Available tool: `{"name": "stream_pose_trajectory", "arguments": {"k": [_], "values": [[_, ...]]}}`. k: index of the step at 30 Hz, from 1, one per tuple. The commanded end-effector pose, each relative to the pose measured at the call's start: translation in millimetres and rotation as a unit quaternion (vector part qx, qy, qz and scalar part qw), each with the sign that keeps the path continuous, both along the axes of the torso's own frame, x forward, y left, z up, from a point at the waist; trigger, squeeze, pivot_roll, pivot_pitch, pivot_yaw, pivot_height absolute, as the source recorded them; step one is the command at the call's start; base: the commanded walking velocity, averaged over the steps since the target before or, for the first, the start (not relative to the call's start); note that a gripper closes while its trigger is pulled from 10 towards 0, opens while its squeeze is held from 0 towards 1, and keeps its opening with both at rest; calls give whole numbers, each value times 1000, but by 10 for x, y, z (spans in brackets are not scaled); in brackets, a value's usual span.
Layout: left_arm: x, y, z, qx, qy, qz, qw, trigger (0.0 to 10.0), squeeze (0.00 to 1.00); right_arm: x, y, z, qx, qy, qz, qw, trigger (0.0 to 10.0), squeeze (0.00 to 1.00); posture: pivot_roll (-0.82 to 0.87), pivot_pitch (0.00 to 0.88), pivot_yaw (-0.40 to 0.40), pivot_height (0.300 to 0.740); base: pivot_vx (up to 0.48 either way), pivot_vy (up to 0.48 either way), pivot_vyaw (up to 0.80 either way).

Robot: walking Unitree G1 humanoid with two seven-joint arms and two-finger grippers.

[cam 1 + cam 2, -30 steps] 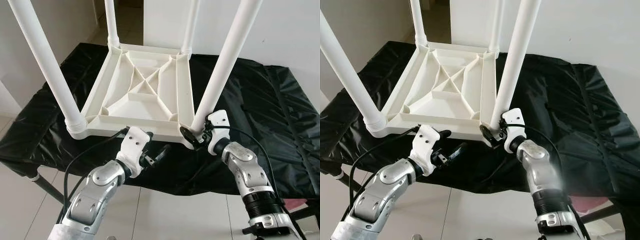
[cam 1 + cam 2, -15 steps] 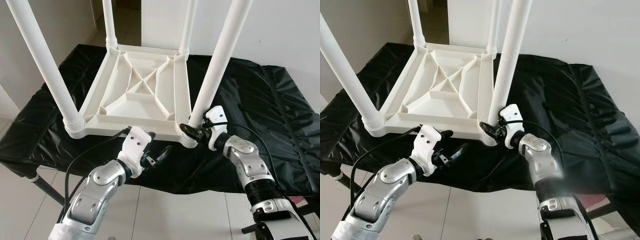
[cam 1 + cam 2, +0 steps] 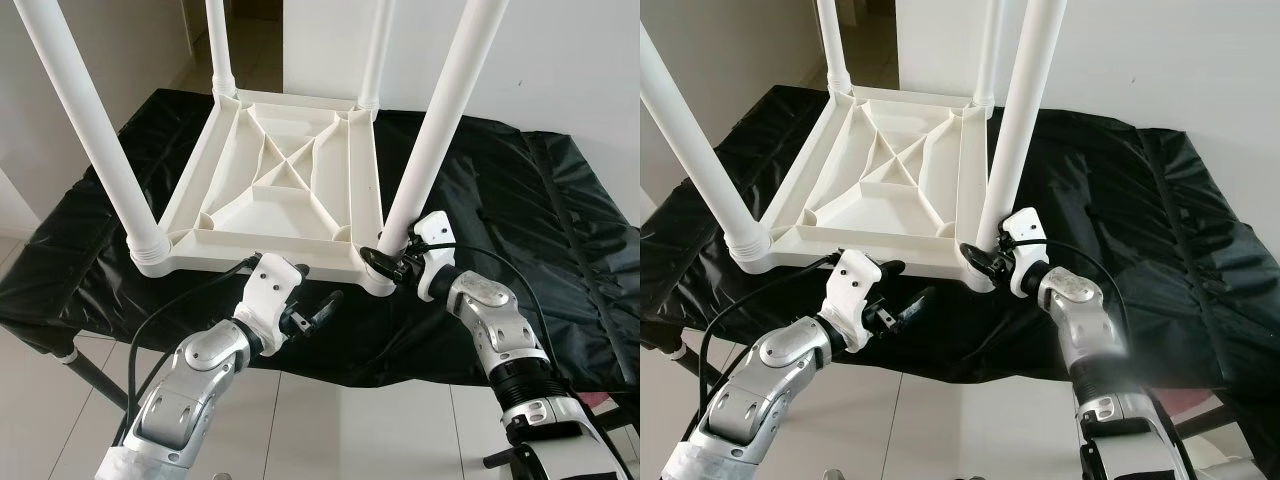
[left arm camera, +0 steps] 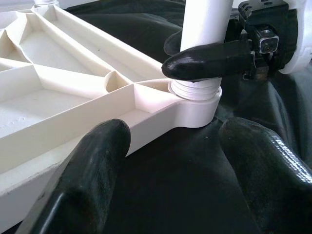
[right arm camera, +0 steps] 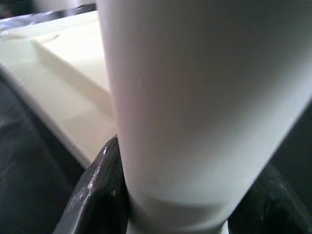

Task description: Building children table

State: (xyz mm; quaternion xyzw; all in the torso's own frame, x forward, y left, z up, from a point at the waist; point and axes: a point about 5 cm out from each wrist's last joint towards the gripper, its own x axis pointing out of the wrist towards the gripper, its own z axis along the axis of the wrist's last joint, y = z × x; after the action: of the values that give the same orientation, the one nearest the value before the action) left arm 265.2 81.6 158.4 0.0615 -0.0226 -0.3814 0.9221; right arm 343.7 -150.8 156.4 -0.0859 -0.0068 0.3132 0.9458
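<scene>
Your left gripper (image 3: 318, 312) hovers just off the table's near edge, fingers spread wide, holding nothing. Right gripper (image 3: 385, 262) reaches in from the right w/ fingers clamped round the near right leg (image 3: 432, 140) at its base. The white table (image 3: 290, 180) lies upside down on a black cloth (image 3: 500, 210), four legs up. No readable labels.

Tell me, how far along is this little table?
All four legs stand in the corners of the upturned tabletop on the black cloth. The right hand is clamped round the base of the near right leg, probably seating it. The left hand hangs open beside it. Turning the table upright is left.
</scene>
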Motion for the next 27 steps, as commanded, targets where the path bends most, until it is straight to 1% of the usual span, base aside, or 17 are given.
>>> {"name": "stream_pose_trajectory", "arguments": {"k": [1, 2, 3, 4, 5, 7, 8, 10, 12, 14, 16, 17, 19, 20, 21, 22, 27], "values": [[-11, -22, -27, 3, 6, -10, 1000, 10000, 0, -28, 36, -79, 3, 19, -37, 999, 10000, 0, 38, 72, -29, 740, 0, 0, 0], [-13, -26, -30, 2, 7, -11, 1000, 10000, 0, -40, 54, -75, 11, 19, -65, 998, 10000, 0, 33, 72, -26, 740, 0, 0, 0], [-13, -26, -30, 2, 7, -11, 1000, 10000, 0, -40, 54, -75, 11, 19, -65, 998, 10000, 0, 33, 72, -26, 740, 0, 0, 0], [-13, -27, -30, 2, 7, -12, 1000, 10000, 0, -60, 84, -64, 18, 16, -87, 996, 10000, 0, 31, 74, -27, 740, 0, 0, 0], [-13, -27, -30, 2, 7, -12, 1000, 10000, 0, -60, 84, -64, 18, 16, -87, 996, 10000, 0, 31, 74, -27, 740, 0, 0, 0], [-12, -28, -30, 2, 8, -13, 1000, 10000, 0, -77, 105, -55, 24, 15, -107, 994, 10000, 0, 30, 74, -26, 740, 0, 0, 0], [-12, -29, -31, 2, 8, -14, 1000, 10000, 0, -114, 139, -61, 33, 16, -143, 989, 10000, 0, 28, 78, -26, 740, 0, 0, 0], [-12, -29, -31, 2, 8, -14, 1000, 10000, 0, -114, 139, -61, 33, 16, -143, 989, 10000, 0, 28, 78, -26, 740, 0, 0, 0], [-15, -37, -38, 2, 9, -15, 1000, 10000, 0, -212, 188, -118, 56, 24, -231, 971, 10000, 0, 27, 76, -27, 740, 0, 0, 0], [-15, -37, -38, 2, 9, -15, 1000, 10000, 0, -212, 188, -118, 56, 24, -231, 971, 10000, 0, 27, 76, -27, 740, 0, 0, 0], [-20, -43, -35, 0, 10, -16, 1000, 10000, 0, -329, 225, -165, 67, 22, -314, 947, 10000, 0, 26, 85, -28, 740, 0, 0, 0], [-20, -43, -35, 0, 10, -16, 1000, 10000, 0, -329, 225, -165, 67, 22, -314, 947, 10000, 0, 26, 85, -28, 740, 0, 0, 0], [-29, -50, -48, 0, 12, -16, 1000, 10000, 0, -399, 298, -204, 88, 36, -339, 936, 10000, 0, 21, 81, -27, 740, 0, 0, 0], [-29, -50, -48, 0, 12, -16, 1000, 10000, 0, -399, 298, -204, 88, 36, -339, 936, 10000, 0, 21, 81, -27, 740, 0, 0, 0], [-31, -54, -55, 2, 12, -17, 1000, 10000, 0, -409, 346, -208, 95, 42, -330, 938, 10000, 0, 21, 81, -27, 740, 0, 0, 0], [-30, -62, -54, 1, 12, -19, 1000, 10000, 0, -407, 357, -200, 97, 44, -324, 940, 10000, 0, 16, 89, -27, 740, 0, 0, 0], [-27, -67, -51, 0, 12, -20, 1000, 10000, 0, -407, 328, -156, 97, 41, -327, 939, 10000, 0, 16, 90, -28, 740, 0, 0, 0]]}}
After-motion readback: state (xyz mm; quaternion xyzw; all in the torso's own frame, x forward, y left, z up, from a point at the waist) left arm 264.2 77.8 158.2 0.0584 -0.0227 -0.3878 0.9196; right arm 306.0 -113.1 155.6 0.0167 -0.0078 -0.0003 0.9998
